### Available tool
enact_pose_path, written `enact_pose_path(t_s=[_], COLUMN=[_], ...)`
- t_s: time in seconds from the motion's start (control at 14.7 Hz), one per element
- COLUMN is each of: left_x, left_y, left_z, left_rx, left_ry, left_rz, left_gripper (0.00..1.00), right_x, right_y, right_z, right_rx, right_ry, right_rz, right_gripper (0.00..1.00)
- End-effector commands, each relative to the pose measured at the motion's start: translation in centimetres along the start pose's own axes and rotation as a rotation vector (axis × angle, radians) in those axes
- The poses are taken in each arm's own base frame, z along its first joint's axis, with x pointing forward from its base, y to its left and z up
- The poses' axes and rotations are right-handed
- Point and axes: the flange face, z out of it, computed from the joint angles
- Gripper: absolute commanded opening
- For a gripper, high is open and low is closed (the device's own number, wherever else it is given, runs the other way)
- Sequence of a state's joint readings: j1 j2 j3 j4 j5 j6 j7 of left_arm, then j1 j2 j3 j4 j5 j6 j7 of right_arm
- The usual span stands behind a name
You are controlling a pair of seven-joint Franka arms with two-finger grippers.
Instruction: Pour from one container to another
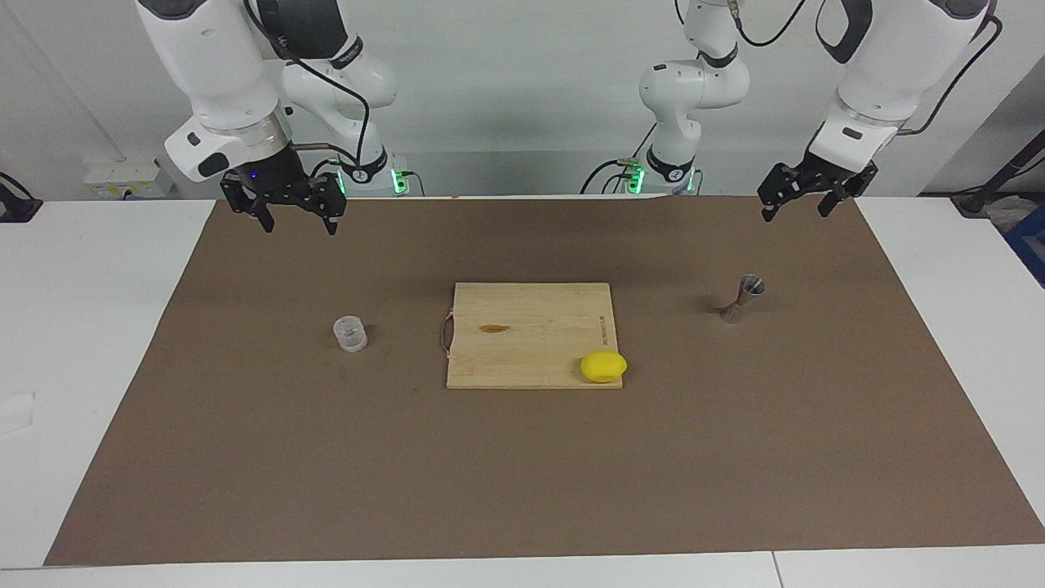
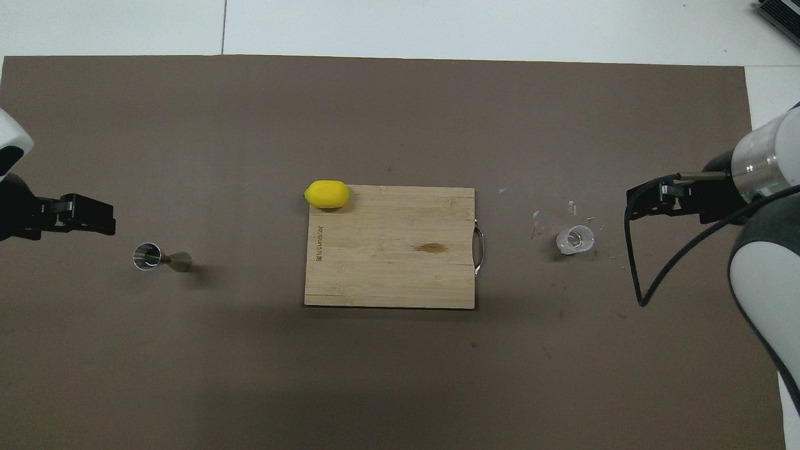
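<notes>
The clear plastic cup point(image 1: 350, 334) stands upright on the brown mat point(image 1: 522, 490), toward the right arm's end of the bench and about midway between the edge by the robots and the edge away from them. The metal jigger point(image 1: 741, 299) stands upright toward the left arm's end, well apart from the cup. Between the two lies a wooden cutting board point(image 1: 522, 327) with a small brown stain, and a lemon point(image 1: 603, 366) rests on the board's corner that is farther from the robots and toward the left arm's end.

Neither container is held. The right gripper point(image 1: 296, 219) hangs over the mat toward the right arm's end, fingers spread and empty, up in the air and clear of the cup. The left gripper point(image 1: 798, 205) hangs over the mat toward the left arm's end, also spread and empty.

By my reading the task stands at its very start: the pick-up has not begun. The next move calls for the right gripper to come down around the cup's wall and close gently, since thin plastic may flex or slip, then carry it past the board to the jigger's narrow mouth.

The mat covers most of a white bench; a plain pale wall and cables stand by the robots' bases.
</notes>
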State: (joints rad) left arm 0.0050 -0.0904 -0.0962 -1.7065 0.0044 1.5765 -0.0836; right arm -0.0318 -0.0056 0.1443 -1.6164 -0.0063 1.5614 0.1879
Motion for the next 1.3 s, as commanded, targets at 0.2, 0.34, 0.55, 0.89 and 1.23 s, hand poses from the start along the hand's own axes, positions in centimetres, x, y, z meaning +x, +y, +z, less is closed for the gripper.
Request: enact_pose_path(t_s=[0.2, 0.34, 0.55, 0.89, 1.23], left_x=[-0.08, -0.07, -0.08, -0.08, -0.08], left_y=[0.2, 0.12, 0.12, 0.12, 0.2], left_z=[-0.25, -0.17, -0.1, -0.1, 0.03], left_rx=[-0.012, -0.012, -0.012, -0.012, -0.012], left_ry=[0.014, 0.012, 0.011, 0.011, 0.009], left_rz=[-0.003, -0.003, -0.003, -0.005, -0.008], left_gripper=[1.0, 1.0, 1.0, 1.0, 1.0], right_x=[-0.55, -0.54, -0.54, -0.54, -0.31], right_y=[0.37, 0.37, 0.37, 0.37, 1.1], right_z=[-0.42, -0.43, -0.43, -0.43, -0.51], right_rx=[0.016, 0.017, 0.017, 0.017, 0.019], right_ry=[-0.017, -0.015, -0.015, -0.015, -0.006], right_rz=[-0.002, -0.004, -0.004, -0.004, 0.007], right_gripper=[1.0, 1.0, 1.0, 1.0, 1.0])
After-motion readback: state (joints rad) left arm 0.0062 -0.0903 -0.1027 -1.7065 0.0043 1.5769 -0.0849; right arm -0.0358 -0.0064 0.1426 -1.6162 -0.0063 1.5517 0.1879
